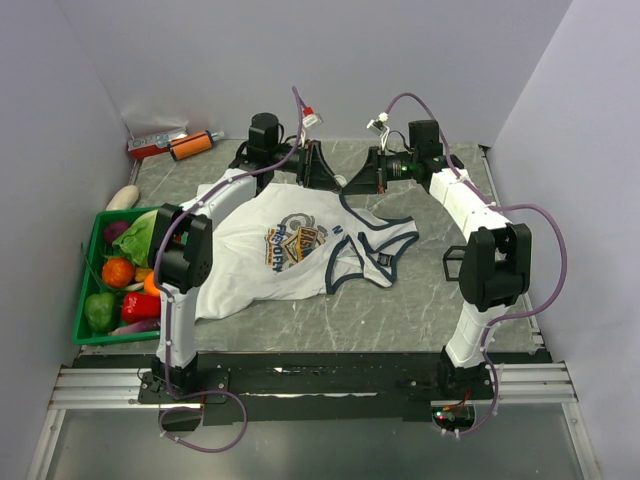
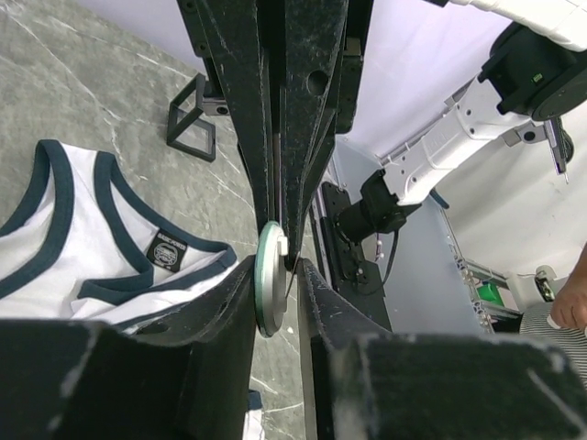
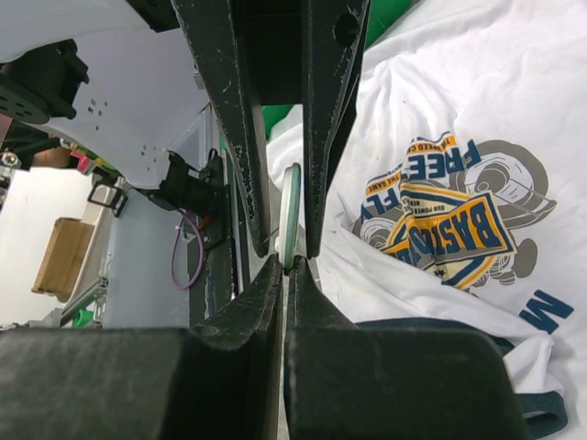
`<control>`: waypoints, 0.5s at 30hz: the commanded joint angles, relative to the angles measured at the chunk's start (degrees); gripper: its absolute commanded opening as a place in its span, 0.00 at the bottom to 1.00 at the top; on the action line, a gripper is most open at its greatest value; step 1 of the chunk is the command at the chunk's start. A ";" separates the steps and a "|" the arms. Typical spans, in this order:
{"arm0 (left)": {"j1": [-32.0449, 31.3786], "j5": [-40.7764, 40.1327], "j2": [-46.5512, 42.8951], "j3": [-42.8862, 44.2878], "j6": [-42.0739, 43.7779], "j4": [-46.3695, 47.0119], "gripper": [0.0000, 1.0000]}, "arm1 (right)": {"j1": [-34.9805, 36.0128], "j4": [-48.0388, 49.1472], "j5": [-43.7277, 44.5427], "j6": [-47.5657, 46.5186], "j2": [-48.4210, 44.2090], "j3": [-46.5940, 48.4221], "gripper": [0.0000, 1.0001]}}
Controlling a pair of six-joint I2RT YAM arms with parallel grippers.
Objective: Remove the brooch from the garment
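Note:
The brooch (image 2: 271,280) is a round pale-green disc seen edge-on, held in the air off the garment. My left gripper (image 2: 278,291) is still part open around it, one finger on each side. My right gripper (image 3: 289,266) is shut on the brooch's (image 3: 290,215) lower edge, fingertips almost touching. In the top view both grippers meet at the back middle, left (image 1: 332,180) and right (image 1: 350,184), and the brooch is partly hidden between them. The white garment (image 1: 300,260) with navy trim and a blue-and-gold graphic lies rumpled on the table below; it also shows in both wrist views (image 2: 92,229) (image 3: 440,119).
A green basket (image 1: 110,214) of vegetables stands at the left edge. An orange and red tool (image 1: 190,145) lies at the back left, and a white object (image 1: 122,197) lies behind the basket. A black wire stand (image 2: 193,115) sits on the table beyond the garment.

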 commanded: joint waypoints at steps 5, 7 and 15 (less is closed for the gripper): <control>-0.16 2.12 0.15 -0.31 -0.32 1.51 0.30 | 0.55 1.92 0.03 -0.48 -0.75 2.38 0.00; -0.16 2.03 0.06 -0.31 -0.32 1.51 0.29 | 0.46 1.74 -0.05 -0.66 -0.75 2.38 0.00; -0.16 1.16 0.15 -0.31 0.21 0.81 0.21 | 0.99 -1.32 0.30 -5.47 -0.93 3.43 0.00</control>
